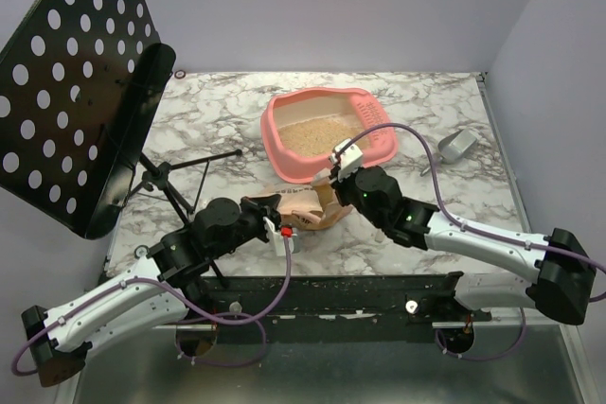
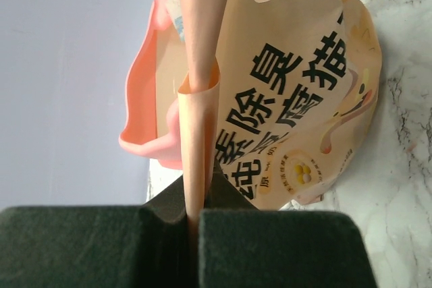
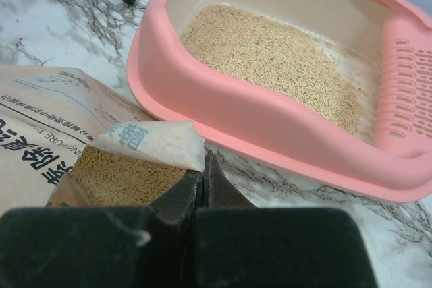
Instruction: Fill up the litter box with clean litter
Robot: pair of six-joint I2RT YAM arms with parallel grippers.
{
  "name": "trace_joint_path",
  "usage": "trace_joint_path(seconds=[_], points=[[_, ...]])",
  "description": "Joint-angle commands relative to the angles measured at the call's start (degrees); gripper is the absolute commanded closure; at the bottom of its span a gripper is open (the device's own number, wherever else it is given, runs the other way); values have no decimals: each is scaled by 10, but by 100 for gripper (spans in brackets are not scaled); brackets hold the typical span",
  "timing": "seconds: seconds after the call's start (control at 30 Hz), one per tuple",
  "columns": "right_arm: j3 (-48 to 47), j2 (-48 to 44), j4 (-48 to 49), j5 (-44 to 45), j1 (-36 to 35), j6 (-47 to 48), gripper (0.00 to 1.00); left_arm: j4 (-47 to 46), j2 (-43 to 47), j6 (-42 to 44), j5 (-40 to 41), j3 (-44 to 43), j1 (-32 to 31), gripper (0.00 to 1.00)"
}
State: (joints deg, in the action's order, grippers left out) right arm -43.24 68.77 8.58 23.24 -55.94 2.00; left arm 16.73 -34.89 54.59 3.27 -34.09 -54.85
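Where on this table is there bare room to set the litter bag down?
Bare marble lies left of the litter box, up to the music stand legs, and on the right between the scoop and the right arm. Crowded: near centre, where left fingers and right fingers pinch the litter bag beside the box.

1. From above, we lose much of the crumpled tan paper bag with dark print (image 1: 305, 205) under the left gripper (image 1: 268, 215) and right gripper (image 1: 334, 200).
2. At the left wrist, we see only one end of the pink plastic high-rimmed litter box (image 2: 138, 123) behind that bag.
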Motion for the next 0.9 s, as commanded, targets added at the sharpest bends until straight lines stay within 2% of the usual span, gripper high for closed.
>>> trace_joint_path(seconds=[0.0,0.03,0.07,0.17,0.3,0.37,0.47,0.53,0.7,0.87], points=[[-46,4,-18,108,21,5,99,-20,20,-32,-26,22,8,100],[-54,2,-29,106,21,2,99,-25,18,-34,-32,26,7,100],[-59,-1,-42,97,22,-4,95,-31,18,-36,-33,31,7,100],[-97,-20,-108,66,30,-18,68,-49,23,-42,-33,39,7,100],[-168,-49,-203,76,62,-56,29,-72,38,-48,-32,55,6,99],[-193,-65,-242,49,96,-60,28,-87,47,-46,-23,66,5,98],[-208,-81,-264,69,136,-68,27,-120,61,-41,1,82,4,93],[-205,-88,-266,71,187,-99,25,-129,65,-38,8,84,4,89],[-189,-58,-272,42,336,-215,21,-131,61,-39,-2,77,4,84],[-163,2,-285,72,418,-351,21,-94,39,-55,-13,42,4,83]])
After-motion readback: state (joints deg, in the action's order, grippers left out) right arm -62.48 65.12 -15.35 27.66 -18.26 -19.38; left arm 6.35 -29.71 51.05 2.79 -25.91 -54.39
